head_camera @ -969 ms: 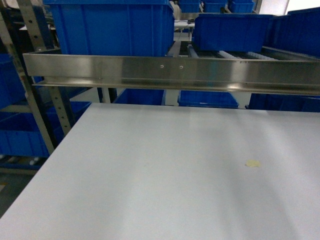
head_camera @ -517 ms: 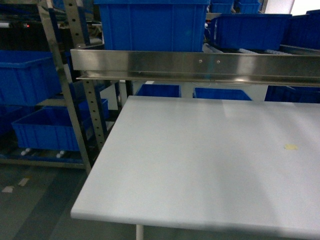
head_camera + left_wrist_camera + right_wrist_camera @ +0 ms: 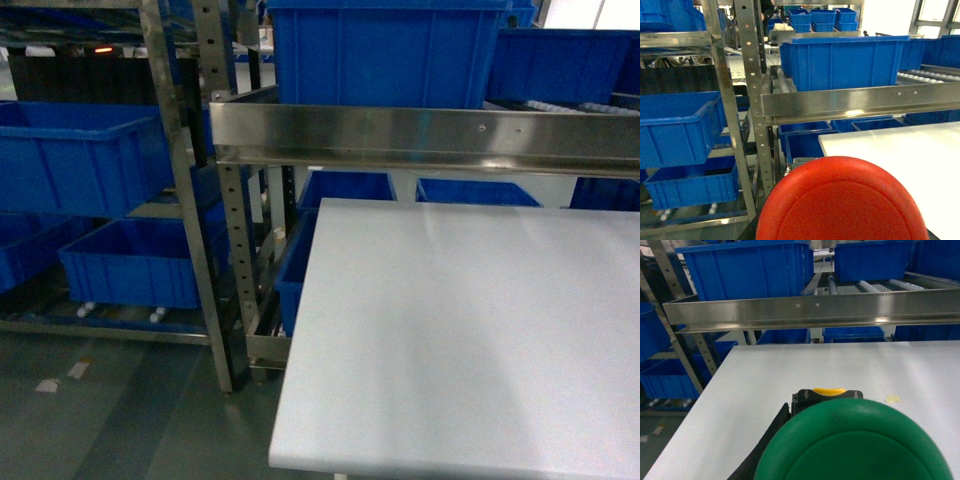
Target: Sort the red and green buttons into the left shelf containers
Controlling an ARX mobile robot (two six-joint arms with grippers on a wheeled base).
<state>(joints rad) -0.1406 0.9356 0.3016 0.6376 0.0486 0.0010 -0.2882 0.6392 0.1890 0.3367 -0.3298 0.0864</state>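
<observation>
the red button (image 3: 840, 200) fills the bottom of the left wrist view and the green button (image 3: 855, 440) the right one, both near the white table (image 3: 470, 340), fingers hidden so i cannot tell their grip, and a loose button may fall before the blue bins (image 3: 80, 160) left of the table.

Shelf containers (image 3: 85, 160) left of table (image 3: 470, 330); rail (image 3: 420, 135) behind.

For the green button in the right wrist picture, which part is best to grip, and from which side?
Probably the dark block body behind the green cap, not the cap. The cap is wide, round and smooth, so a grip could slip; the body shows squared edges. Come from the side, under the cap's rim, onto opposite flat faces. Most of the body is hidden.
</observation>
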